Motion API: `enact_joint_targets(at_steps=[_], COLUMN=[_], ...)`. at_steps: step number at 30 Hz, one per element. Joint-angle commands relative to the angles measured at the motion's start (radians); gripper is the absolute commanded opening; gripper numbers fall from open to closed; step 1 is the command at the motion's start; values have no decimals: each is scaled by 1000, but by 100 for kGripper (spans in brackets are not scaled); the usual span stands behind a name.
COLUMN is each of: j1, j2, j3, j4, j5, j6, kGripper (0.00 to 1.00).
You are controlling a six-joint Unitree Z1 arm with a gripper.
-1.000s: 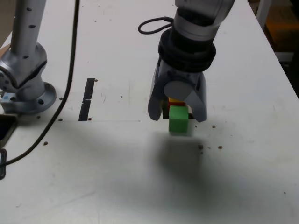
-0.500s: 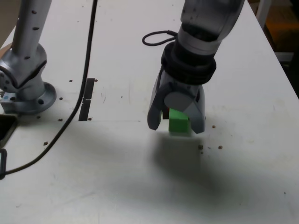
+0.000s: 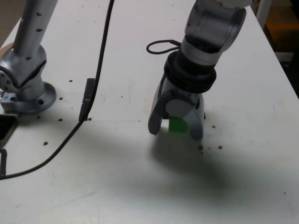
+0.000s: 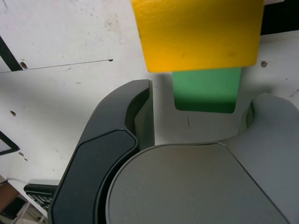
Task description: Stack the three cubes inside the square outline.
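Observation:
The green cube (image 3: pixel 177 124) rests on the white table, and my gripper (image 3: pixel 176 131) stands open with one finger on each side of it. In the wrist view a gap shows between the green cube (image 4: pixel 205 88) and each of the fingers (image 4: pixel 140 116). The yellow cube (image 4: pixel 198 32) looms close to the camera just beyond the green one, sitting higher. The red cube is hidden. A piece of the square outline's black tape (image 4: pixel 280 16) shows beside the yellow cube. From the exterior view my wrist hides the yellow cube and most of the outline.
The arm's grey base (image 3: pixel 28 88) stands at the exterior view's left. A black cable (image 3: pixel 96 88) trails from it across the table, passing over short black tape strips (image 3: pixel 85 102). A cable loop (image 3: pixel 161 46) sits behind my wrist. The table's edge (image 3: pixel 280 60) runs down the exterior view's right.
My gripper has come down around the green cube with its opening unchanged, and the red cube seen behind it earlier is now covered. The black cable swung toward the exterior view's right.

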Motion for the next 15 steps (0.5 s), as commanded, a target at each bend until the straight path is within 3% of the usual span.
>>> enact_joint_targets(at_steps=[1, 15], j1=[4, 12], j2=[4, 31], j3=[5, 23], j4=[-5, -55], j5=[-1, -2], j6=[5, 22], kGripper=[76, 76])
